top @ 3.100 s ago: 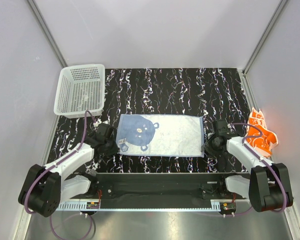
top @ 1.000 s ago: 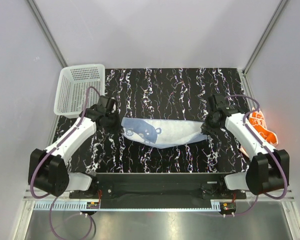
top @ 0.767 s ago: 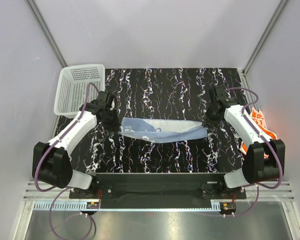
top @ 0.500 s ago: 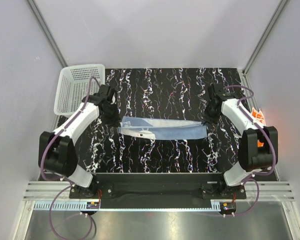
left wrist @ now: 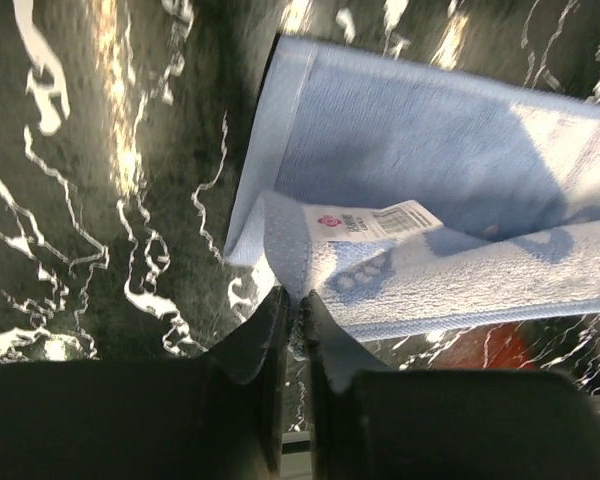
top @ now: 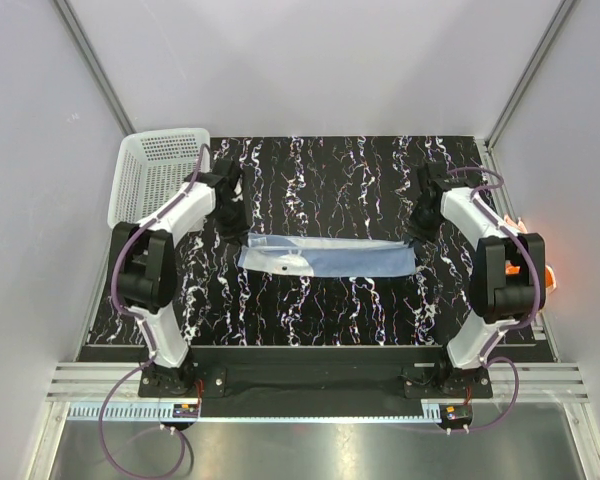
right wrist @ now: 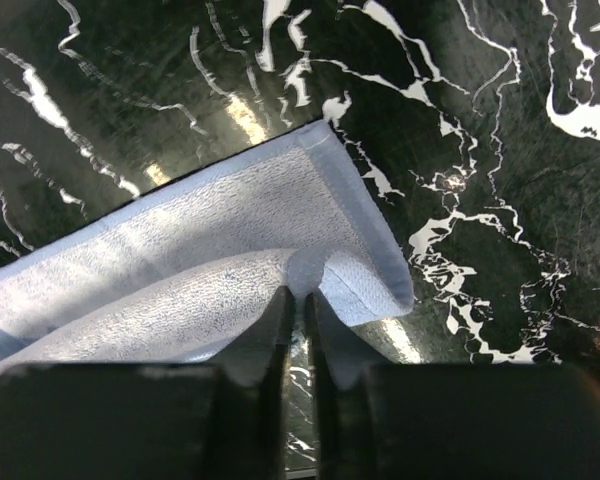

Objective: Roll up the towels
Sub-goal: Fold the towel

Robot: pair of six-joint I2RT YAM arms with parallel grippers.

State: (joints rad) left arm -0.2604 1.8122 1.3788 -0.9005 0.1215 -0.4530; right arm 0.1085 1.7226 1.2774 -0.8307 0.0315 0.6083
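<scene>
Blue towel lies folded in a long strip on counter, right of basket & a bit nearer the arm bases. L tool pinches strip's corner at basket-side end. R tool pinches corner at end farthest from basket. Orange towel sits at counter edge opposite basket, mostly hidden by R arm.
</scene>
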